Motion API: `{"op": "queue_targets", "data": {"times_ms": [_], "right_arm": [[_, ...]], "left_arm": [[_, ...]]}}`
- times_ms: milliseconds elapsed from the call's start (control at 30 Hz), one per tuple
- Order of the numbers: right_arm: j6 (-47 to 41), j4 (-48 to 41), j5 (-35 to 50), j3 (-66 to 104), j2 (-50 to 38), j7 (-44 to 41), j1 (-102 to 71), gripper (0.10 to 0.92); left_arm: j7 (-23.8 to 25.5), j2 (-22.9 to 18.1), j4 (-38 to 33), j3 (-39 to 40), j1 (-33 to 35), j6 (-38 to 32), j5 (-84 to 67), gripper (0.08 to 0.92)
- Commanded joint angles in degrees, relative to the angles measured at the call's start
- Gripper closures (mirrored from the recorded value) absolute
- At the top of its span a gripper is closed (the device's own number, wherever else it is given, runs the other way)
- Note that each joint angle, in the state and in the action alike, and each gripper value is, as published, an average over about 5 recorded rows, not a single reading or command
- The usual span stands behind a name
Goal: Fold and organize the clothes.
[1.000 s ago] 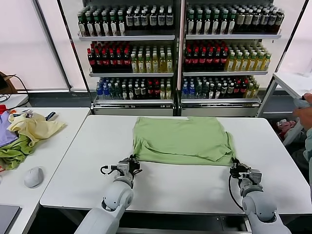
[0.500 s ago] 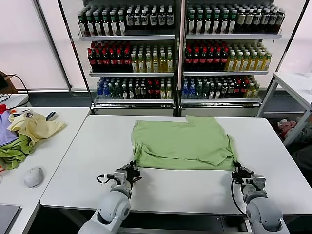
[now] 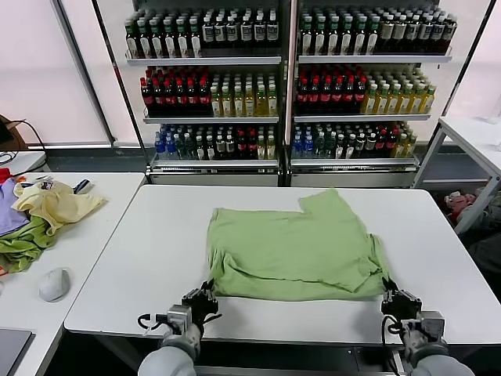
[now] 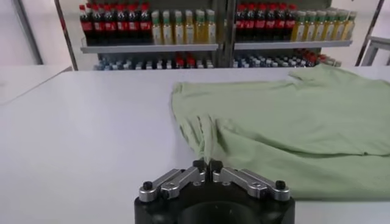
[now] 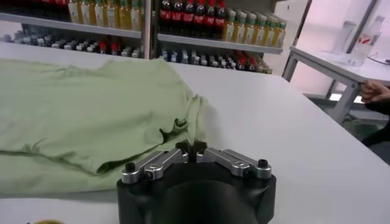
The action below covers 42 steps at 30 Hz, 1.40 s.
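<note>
White table (image 3: 117, 258) holds the green T-shirt (image 3: 293, 243) — pulled nearer its front edge than a moment ago. Left gripper (image 3: 202, 298) and right gripper (image 3: 398, 301) pinch its near corners, ready for folding.

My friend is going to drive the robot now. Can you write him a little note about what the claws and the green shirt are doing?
Left claw: shut on the near left corner of the green T-shirt.
Right claw: shut on the near right corner.
The shirt lies mostly flat on the white table, near hem close to the front edge, left side bunched.
Done: both corners gripped.
Left: no fold is finished yet; fold it and tidy it away.
</note>
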Motion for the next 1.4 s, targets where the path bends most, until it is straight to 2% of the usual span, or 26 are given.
{"op": "queue_targets", "data": {"times_ms": [33,167,300,400,533,833,933,1033,1400], "right_arm": [[-0.7,8.09,-2.79,2.19,0.08,-1.22,-8.44,0.881],[0.47,9.99,-3.12,2.67,0.27,-1.46,-9.28,0.802],[2.96,11.22,-1.37,3.3,-0.09,-0.39,-7.35,0.682],[3.12,10.66,1.01,2.99,-1.23,0.74,-3.25,0.595],[1.57,5.53,3.31,0.07,-3.45,2.06,5.32,0.483],[-2.43,-15.94,7.83,-12.99,-7.01,3.66,32.7,0.237],[-3.12,-22.18,8.41,-17.09,-6.53,3.61,40.67,0.207],[-3.78,-27.35,8.33,-20.54,-5.52,3.4,46.15,0.203],[-4.55,-46.89,6.94,-29.0,-0.99,1.6,61.09,0.203]], "left_arm": [[0.51,1.08,-8.95,-1.86,11.18,1.01,3.86,0.897],[0.55,1.33,-10.99,-2.56,12.65,1.85,4.71,0.878],[0.52,1.51,-12.99,-4.05,12.23,1.58,4.72,0.778],[0.06,1.67,-12.76,-5.55,9.13,0.53,3.0,0.691],[-1.32,2.4,-8.19,-5.67,0.28,-0.53,-2.02,0.579],[-2.36,2.28,10.93,1.15,-22.12,-0.06,-6.93,0.319],[-2.68,1.2,16.74,3.31,-28.03,0.28,-7.0,0.236],[-3.23,-0.26,22.77,4.87,-32.69,0.43,-6.6,0.188],[-4.41,-3.92,39.63,7.05,-42.85,1.19,-6.32,0.177]]}}
